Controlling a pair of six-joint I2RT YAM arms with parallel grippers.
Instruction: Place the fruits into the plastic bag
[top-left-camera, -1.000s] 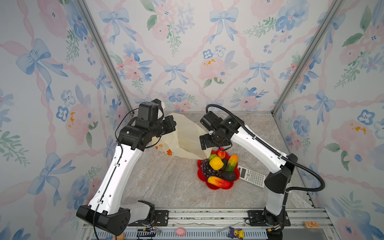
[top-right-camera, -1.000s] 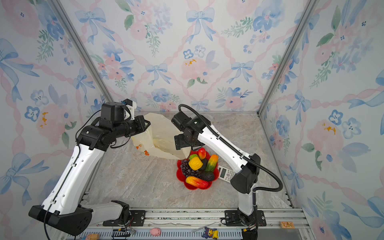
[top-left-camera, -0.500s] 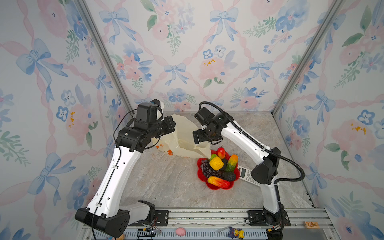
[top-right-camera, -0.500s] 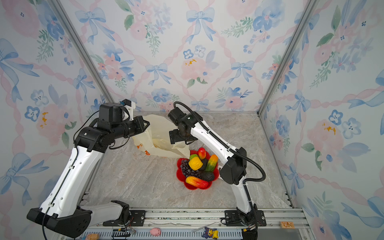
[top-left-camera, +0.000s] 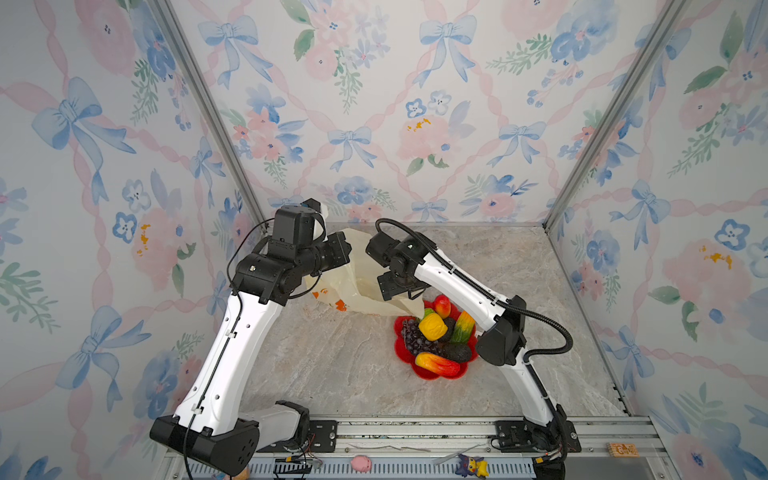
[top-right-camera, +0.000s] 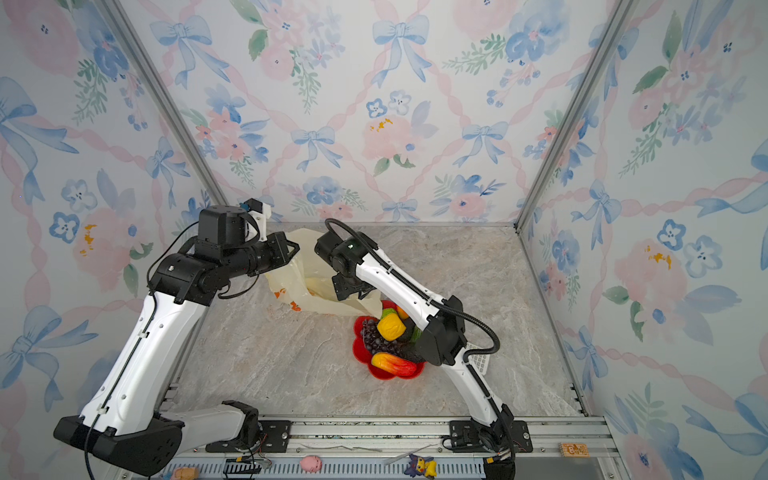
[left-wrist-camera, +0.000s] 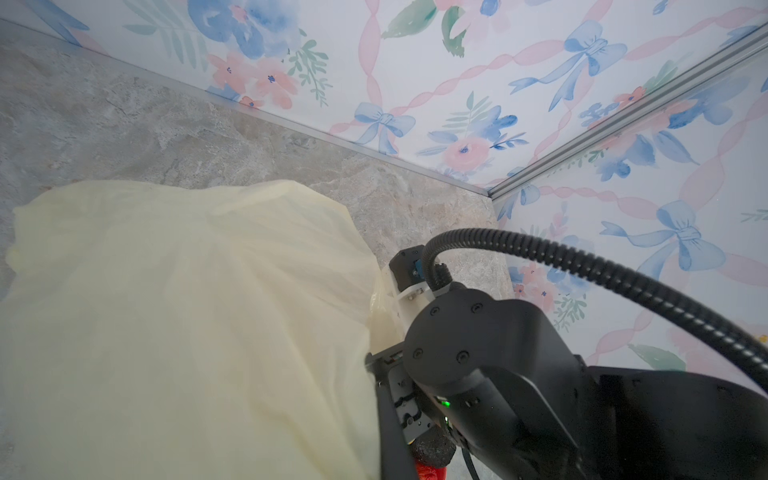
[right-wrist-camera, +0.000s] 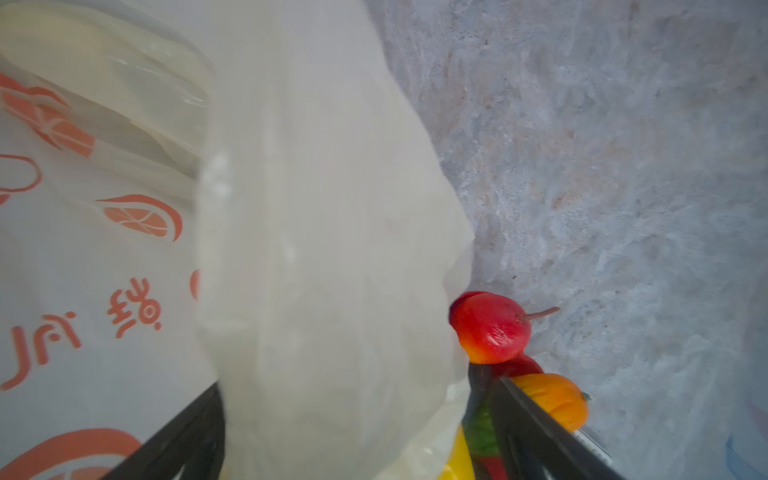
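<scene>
The crinkly, translucent pale-yellow plastic bag (top-left-camera: 365, 282) with orange fruit prints stands tented toward the back-left corner of the marbled tabletop (top-left-camera: 332, 365). The left claw (top-left-camera: 345, 253) is closed on its raised upper edge. The right claw (right-wrist-camera: 357, 384) is spread wide, its black fingers (right-wrist-camera: 536, 432) straddling a fold of the bag. Small glossy toy fruits (top-left-camera: 432, 326) lie piled in the red flower-shaped dish (top-left-camera: 434, 375) near the surface's middle, beside the bag's near corner.

White arms (top-left-camera: 226, 357), black joints (top-left-camera: 266, 274)
</scene>
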